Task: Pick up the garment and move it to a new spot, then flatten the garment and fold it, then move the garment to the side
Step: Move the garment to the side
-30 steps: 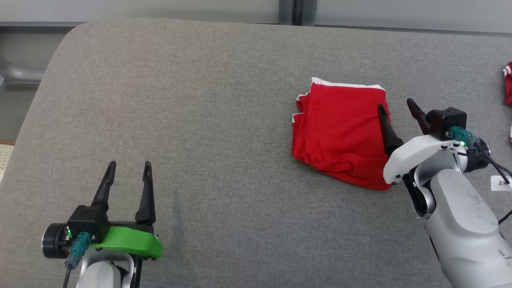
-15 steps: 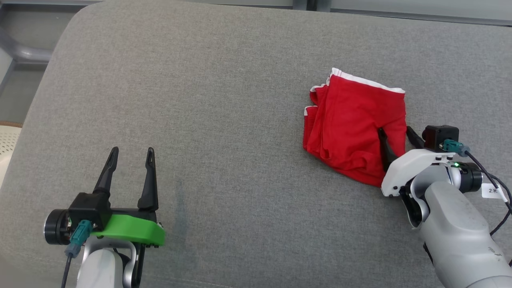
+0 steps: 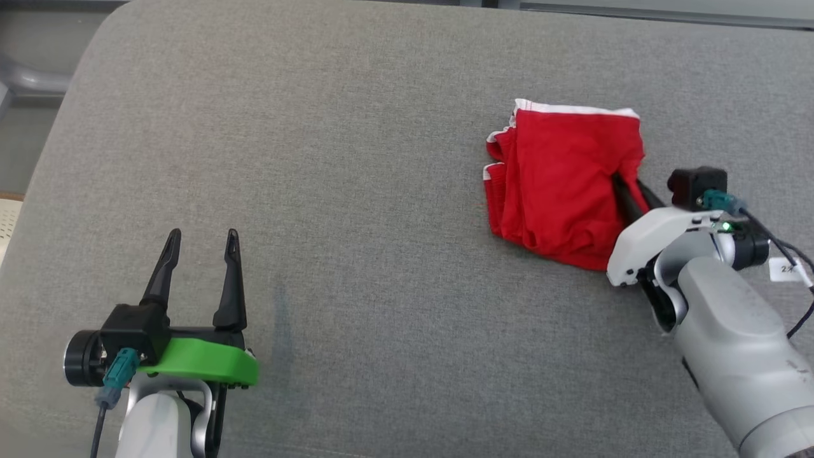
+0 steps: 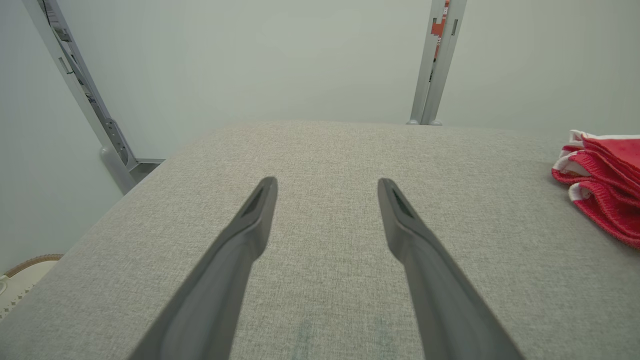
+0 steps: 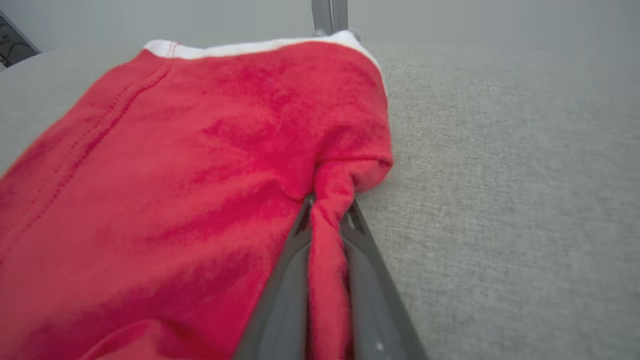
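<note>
The left gripper (image 3: 203, 233) holds its two dark fingers spread wide and almost parallel. They reach straight forward from a black block, with the green wrist cover (image 3: 203, 372) just behind it. The right gripper (image 3: 626, 186) slants forward and leftward out of its white wrist cover (image 3: 655, 235). Its fingers are drawn close together, pinching a fold of the garment (image 3: 559, 184) between them near the tips. Behind that claw the grey forearm (image 3: 731, 331) runs back and to the right.
</note>
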`<state>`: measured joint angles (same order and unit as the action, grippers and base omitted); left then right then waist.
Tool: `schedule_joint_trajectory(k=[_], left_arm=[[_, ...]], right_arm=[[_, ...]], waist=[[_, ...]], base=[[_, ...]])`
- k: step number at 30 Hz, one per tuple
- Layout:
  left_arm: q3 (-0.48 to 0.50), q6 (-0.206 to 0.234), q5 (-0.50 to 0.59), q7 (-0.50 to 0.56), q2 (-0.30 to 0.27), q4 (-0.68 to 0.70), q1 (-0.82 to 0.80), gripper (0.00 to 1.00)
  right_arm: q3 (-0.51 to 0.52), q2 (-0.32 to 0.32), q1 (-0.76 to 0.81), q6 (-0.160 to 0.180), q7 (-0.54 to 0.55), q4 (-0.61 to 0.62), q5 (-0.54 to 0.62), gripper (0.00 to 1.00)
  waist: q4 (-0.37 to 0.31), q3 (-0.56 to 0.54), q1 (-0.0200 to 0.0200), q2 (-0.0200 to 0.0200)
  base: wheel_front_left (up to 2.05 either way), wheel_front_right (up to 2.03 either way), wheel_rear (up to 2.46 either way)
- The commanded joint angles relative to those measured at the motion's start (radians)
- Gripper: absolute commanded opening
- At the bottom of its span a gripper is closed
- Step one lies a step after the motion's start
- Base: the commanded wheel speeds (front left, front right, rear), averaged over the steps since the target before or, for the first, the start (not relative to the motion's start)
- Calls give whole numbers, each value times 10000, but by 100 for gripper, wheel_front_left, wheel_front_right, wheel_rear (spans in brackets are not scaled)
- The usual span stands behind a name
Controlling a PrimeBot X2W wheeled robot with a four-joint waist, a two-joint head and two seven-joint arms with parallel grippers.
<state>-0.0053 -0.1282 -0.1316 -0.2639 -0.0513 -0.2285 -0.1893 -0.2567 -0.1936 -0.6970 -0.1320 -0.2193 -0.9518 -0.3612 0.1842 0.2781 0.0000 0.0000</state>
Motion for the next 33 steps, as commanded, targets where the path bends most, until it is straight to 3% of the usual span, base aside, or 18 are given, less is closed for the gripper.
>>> schedule_joint_trajectory(k=[1, 10, 16, 24, 33], left_arm=[[-7, 39, -85, 3, 6, 51, -222, 100], [-59, 49, -75, 3, -1, 303, -640, 100], [-80, 21, 123, 3, -13, 656, -1055, 100], [-132, -13, 447, 3, -351, 1321, -1420, 100], [-424, -26, 519, 3, -855, 2083, -1619, 100]], right_arm=[[-136, -238, -205, 28, -69, 94, -26, 0], [-1639, -1939, -1321, 26, 451, 991, 130, 0], [-2457, -3618, -1835, 26, 1016, 2056, -120, 0], [-2558, -5738, -2120, 26, 1669, 3383, -927, 0], [-2112, -7346, -2390, 26, 2199, 3789, -1506, 0]], waist=[[-159, 200, 0, 0], [-893, 1239, 0, 0], [-1493, 2038, 0, 0], [-2461, 2911, 0, 0], [-3055, 3526, 0, 0]], base=[[0, 0, 0], [0, 0, 0], [0, 0, 0], [0, 0, 0], [0, 0, 0]])
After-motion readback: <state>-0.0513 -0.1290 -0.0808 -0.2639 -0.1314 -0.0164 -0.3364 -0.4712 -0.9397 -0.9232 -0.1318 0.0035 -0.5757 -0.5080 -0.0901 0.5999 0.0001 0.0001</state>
